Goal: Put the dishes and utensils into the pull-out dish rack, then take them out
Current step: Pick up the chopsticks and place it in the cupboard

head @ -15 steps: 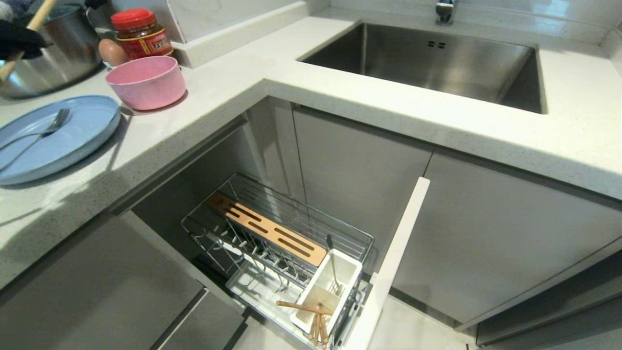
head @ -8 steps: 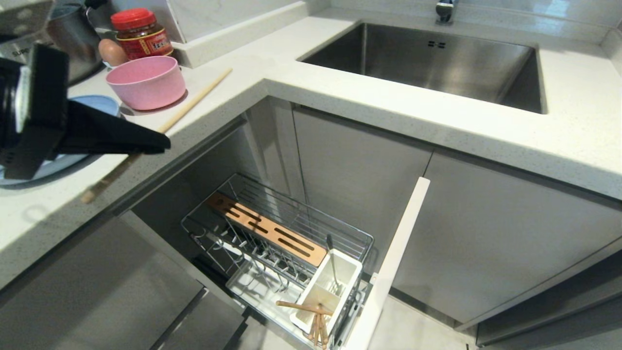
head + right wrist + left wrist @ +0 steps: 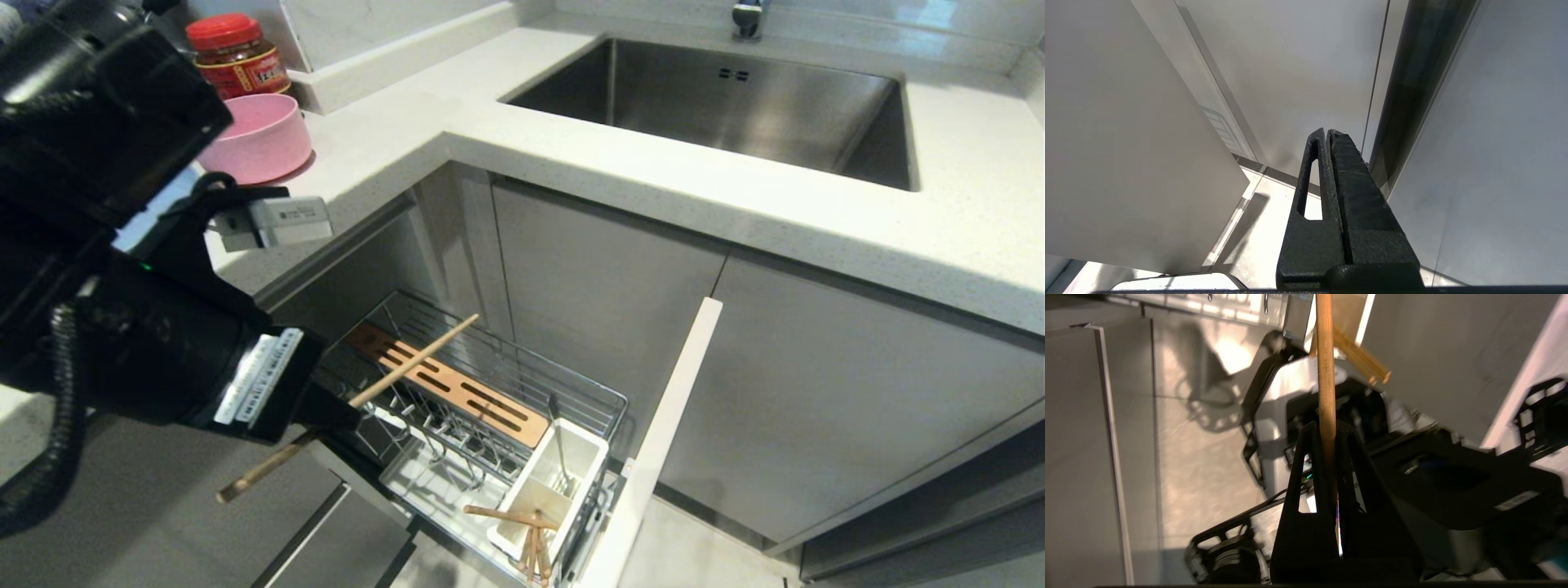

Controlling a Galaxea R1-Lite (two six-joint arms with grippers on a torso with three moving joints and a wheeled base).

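Observation:
My left gripper [image 3: 343, 412] is shut on a light wooden chopstick [image 3: 416, 355] and holds it slanted over the near-left end of the pull-out dish rack [image 3: 490, 371]. The left wrist view shows the stick [image 3: 1325, 375] pinched between the fingertips of that gripper [image 3: 1326, 426]. The rack's white cutlery cup [image 3: 584, 457] holds a slim metal utensil [image 3: 559, 445], and more chopsticks [image 3: 526, 535] lie at its near end. The pink bowl [image 3: 265, 135] stands on the counter. My left arm covers the plate. The right gripper [image 3: 1327, 132] is shut and empty, parked low beside cabinet fronts.
A steel sink [image 3: 735, 106] is set into the white countertop [image 3: 571, 163] at the back right. A red-lidded jar [image 3: 237, 53] stands behind the bowl. The rack's white front panel [image 3: 661, 433] sticks out on its right side. Grey cabinet fronts surround the rack.
My left arm has swung from the back-left counter, forward and down over the rack, carrying the chopstick. It now hides the plate, the fork on it, the pot and the egg.

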